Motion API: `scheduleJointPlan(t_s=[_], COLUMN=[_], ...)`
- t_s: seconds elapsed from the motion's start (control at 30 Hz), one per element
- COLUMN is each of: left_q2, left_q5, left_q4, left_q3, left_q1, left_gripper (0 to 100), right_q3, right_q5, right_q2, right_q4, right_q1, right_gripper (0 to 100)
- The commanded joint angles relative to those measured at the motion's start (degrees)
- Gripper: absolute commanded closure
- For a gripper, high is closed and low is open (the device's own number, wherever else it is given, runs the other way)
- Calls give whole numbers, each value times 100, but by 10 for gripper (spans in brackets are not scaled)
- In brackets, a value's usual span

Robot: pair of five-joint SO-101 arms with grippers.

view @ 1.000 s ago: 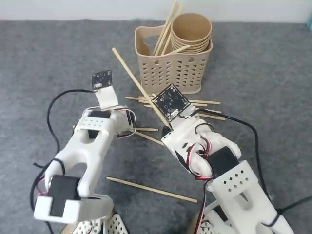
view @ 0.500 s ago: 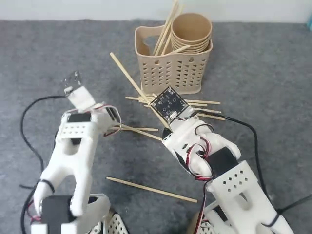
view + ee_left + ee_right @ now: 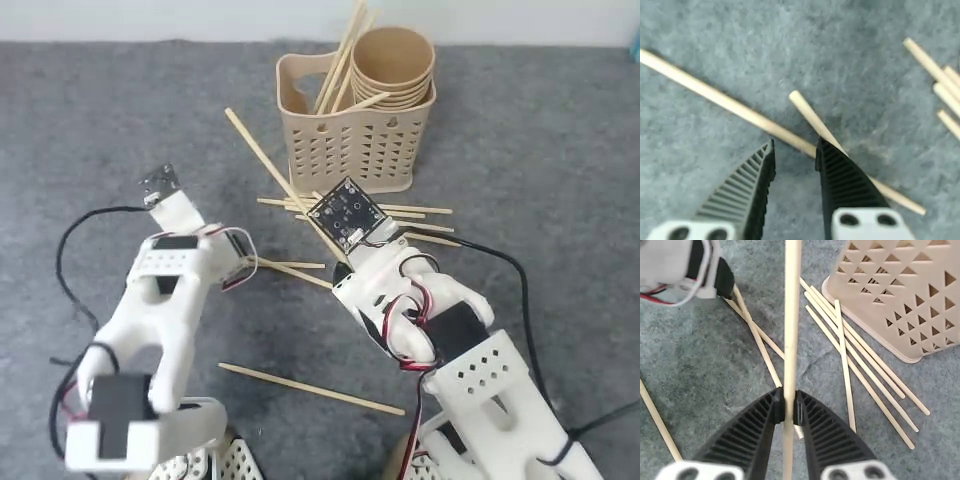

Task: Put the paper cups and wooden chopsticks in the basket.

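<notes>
Gripping one wooden chopstick (image 3: 791, 315), the right gripper (image 3: 788, 407) had its jaws pressed shut on the shaft, with most of the length reaching out ahead of them; seen from the high view, that long axis ran on a slant past the front corner of the basket (image 3: 350, 150), its far tip beside the basket's side wall rather than over the rim; the right arm was the nearer to the basket, so the tip probably needed lifting and swinging over the rim beside the paper cups (image 3: 393, 60) already stacked inside; the left gripper (image 3: 794, 152) hung partly open and empty just above the mat (image 3: 100, 110), where a long chopstick (image 3: 715, 97) slanted across the gap and a shorter chopstick (image 3: 807, 112) ran under one finger; other loose chopsticks (image 3: 420, 210) lay before the basket.
</notes>
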Motion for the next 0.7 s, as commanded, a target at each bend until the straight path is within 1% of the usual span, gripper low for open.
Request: scheduleJointPlan(t_s=[0.0, 0.1, 0.37, 0.43, 0.5, 0.6, 0.67], left_q2=[492, 695, 756, 756, 756, 747, 695], left_q5=[290, 299, 360, 352, 316, 26, -53], left_q4=[-105, -105, 62, 79, 141, 149, 325], left_q3=[-629, -725, -681, -673, -673, -664, -690], left_q1=[255, 299, 255, 246, 246, 246, 246], left_gripper=[870, 870, 876, 917, 997, 987, 987], right_q3=[-53, -44, -44, -44, -44, -44, -44], right_q5=[88, 255, 246, 237, 229, 229, 220], right_q2=[-180, -180, -180, -180, -180, -180, -180], right_q4=[-22, 4, 4, 4, 4, 4, -13], right_q1=[-48, -57, -57, -57, -57, -57, -57], right_gripper=[990, 990, 990, 990, 990, 990, 990])
